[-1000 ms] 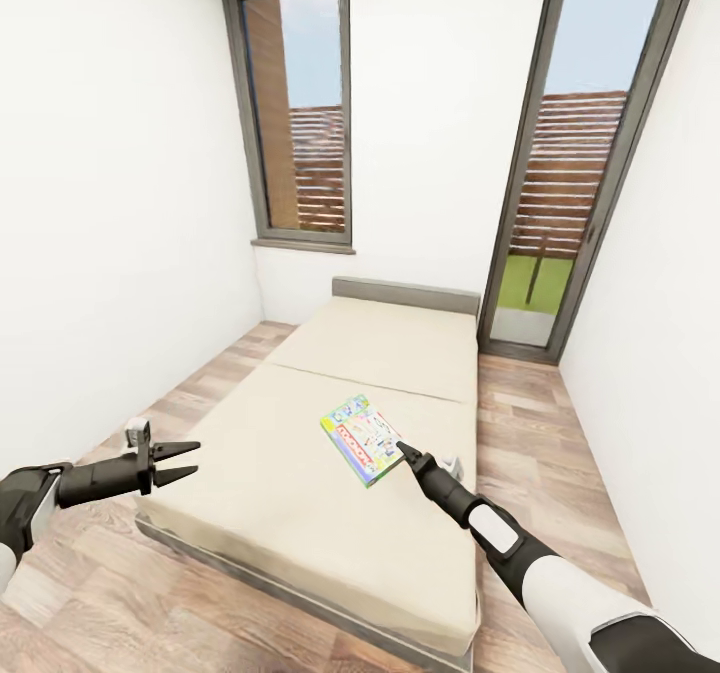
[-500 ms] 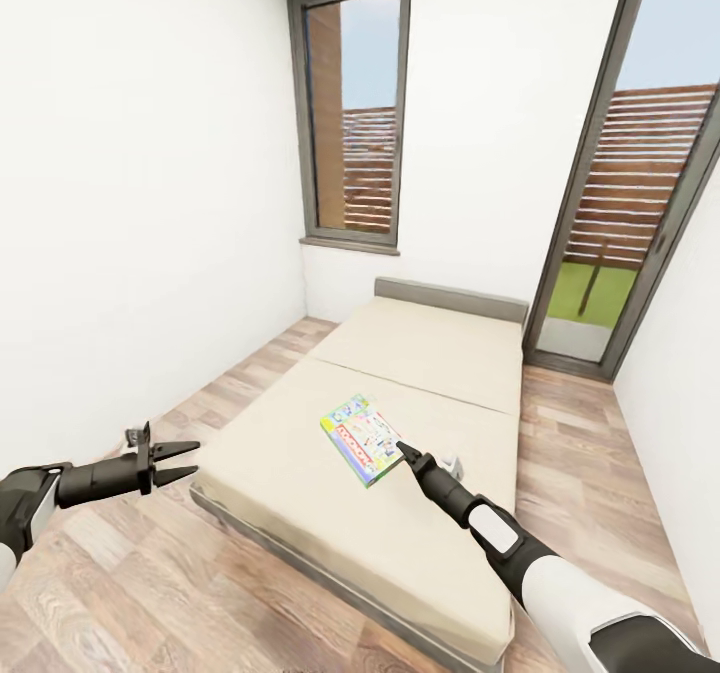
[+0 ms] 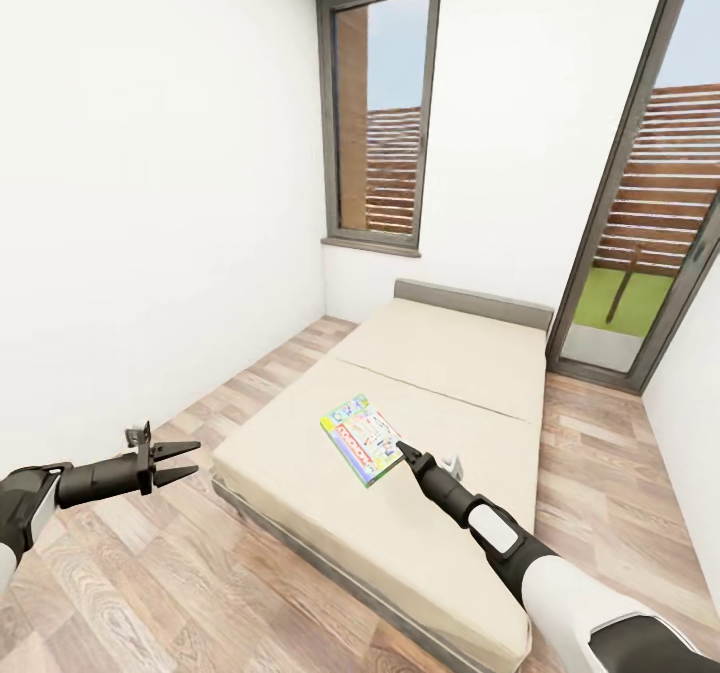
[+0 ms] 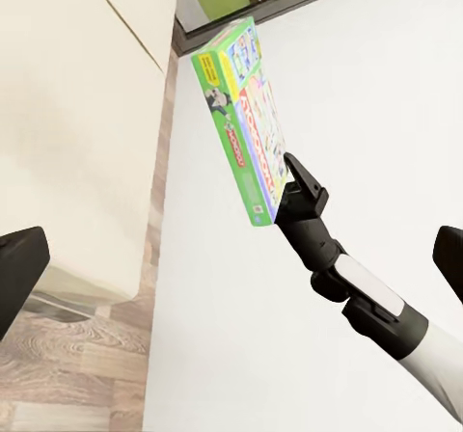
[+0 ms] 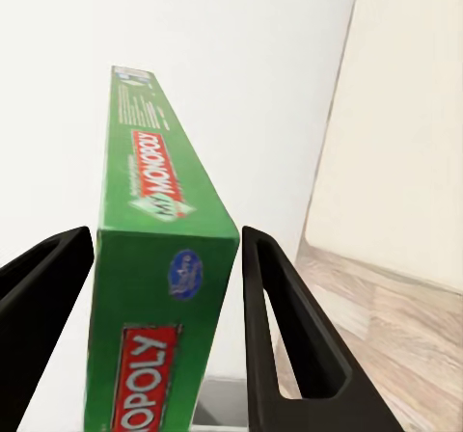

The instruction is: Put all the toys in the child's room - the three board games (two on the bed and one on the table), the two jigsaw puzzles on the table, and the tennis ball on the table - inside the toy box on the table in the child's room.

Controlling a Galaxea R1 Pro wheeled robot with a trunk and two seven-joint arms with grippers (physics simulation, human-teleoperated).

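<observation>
Head view: your right gripper is gripping green-edged Monopoly board game by near corner, carrying it at frame centre above beige bed. Your left gripper, lower left, is hanging over wood floor, fingers spread, empty.

Left wrist view: game is showing upper centre, right gripper clamping its edge.

Right wrist view: green box edge is sitting between dark fingers.

Glossy printed-card board game, wood-plank floor
</observation>
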